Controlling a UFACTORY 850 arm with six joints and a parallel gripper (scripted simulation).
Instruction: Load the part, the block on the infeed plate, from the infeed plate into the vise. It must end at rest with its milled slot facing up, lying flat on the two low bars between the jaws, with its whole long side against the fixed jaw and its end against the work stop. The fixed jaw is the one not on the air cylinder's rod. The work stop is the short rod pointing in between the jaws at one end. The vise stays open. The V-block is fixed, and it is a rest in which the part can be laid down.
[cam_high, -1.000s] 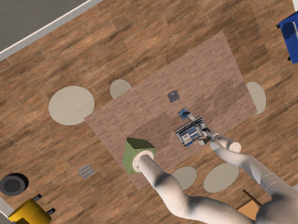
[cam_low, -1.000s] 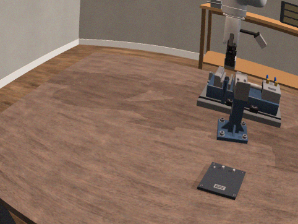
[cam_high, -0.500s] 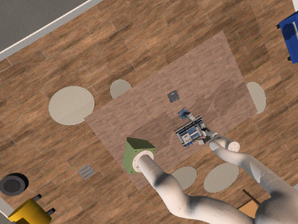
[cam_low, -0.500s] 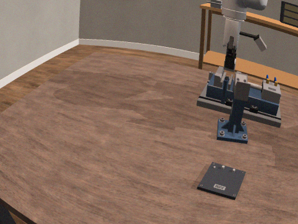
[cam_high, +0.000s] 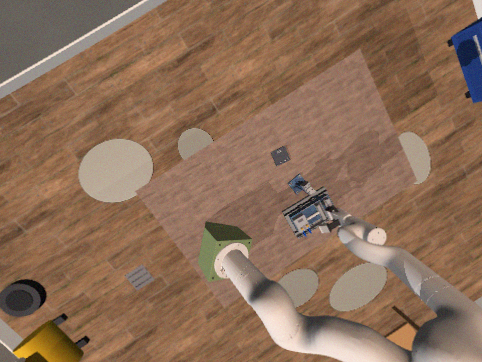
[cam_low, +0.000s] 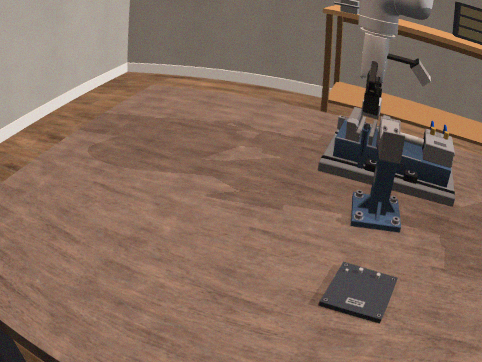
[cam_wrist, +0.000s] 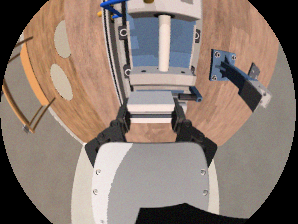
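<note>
Gripper (cam_wrist: 152, 115) clamped on the part (cam_wrist: 150, 104), hung over the vise (cam_low: 345, 161); next: seating it against fixed jaw and stop.

Block (cam_wrist: 152, 106): near end hidden behind gripper (cam_wrist: 152, 117) fingers; slot not discernible. Vise (cam_low: 350, 145): low bars and work stop too small to tell. Arm above vise: cut off by exterior view's top edge.

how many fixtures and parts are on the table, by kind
vise: 1
V-block: 1
infeed plate: 1
part, held in the end effector over the vise: 1
total: 4
</note>
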